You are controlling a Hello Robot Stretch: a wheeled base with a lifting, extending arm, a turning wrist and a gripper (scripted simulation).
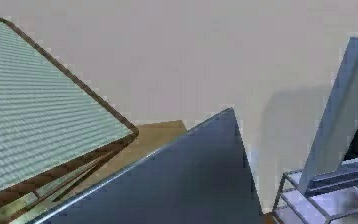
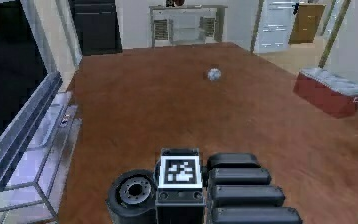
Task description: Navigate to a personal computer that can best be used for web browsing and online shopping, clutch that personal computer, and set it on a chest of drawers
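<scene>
Brown wooden floor (image 2: 167, 115), small pale grey object (image 2: 215, 73) lying on it mid-room, low red box (image 2: 330, 92) resting on it at the arm side view's right, metal-framed glass stand (image 2: 32, 165) on it at the left, dark flat screen (image 2: 12, 70) standing on the stand, black cabinet (image 2: 95, 25) on the floor at the far wall

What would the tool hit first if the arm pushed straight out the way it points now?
Likely nothing near: ahead of the tool lies bare wooden floor. The small grey thing sits off to the arm side view's right; depth is unclear.
</scene>
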